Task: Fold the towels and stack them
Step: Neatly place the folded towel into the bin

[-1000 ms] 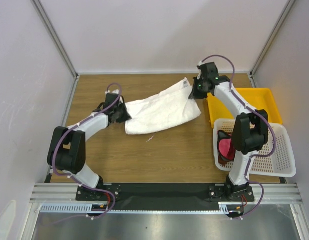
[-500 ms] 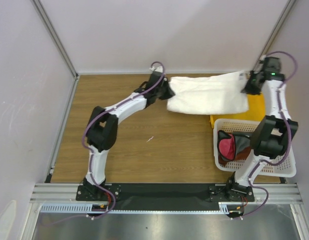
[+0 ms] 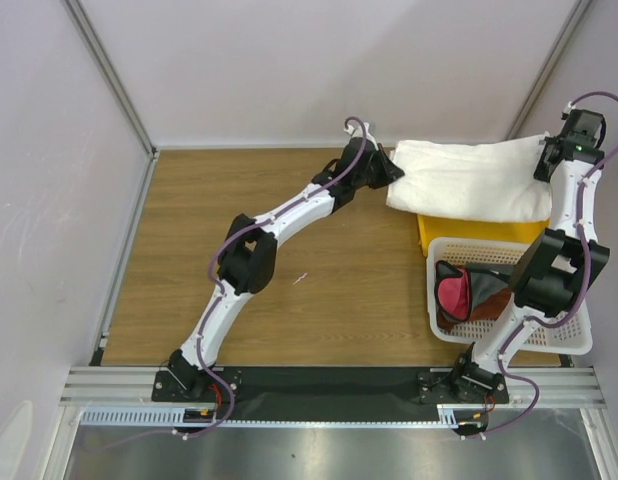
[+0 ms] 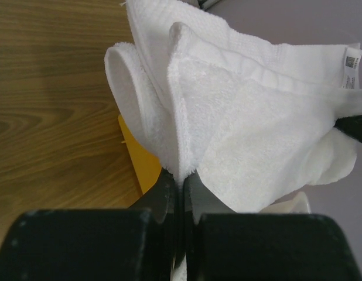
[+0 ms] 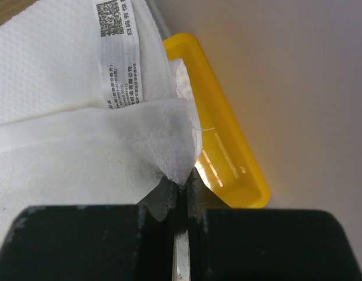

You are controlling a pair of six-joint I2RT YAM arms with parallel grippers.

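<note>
The left gripper and right gripper each clamp 1 end of the white towel, stretched between them. It hangs over the yellow tray, far right.

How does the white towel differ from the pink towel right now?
The white towel hangs spread above the yellow tray, pinched at its ends by the left gripper and right gripper; the pink towel lies bunched in the basket, untouched. The white towel is far larger than the pink towel. The white towel shows a printed tag; the pink towel shows none. Both are soft cloths.
</note>
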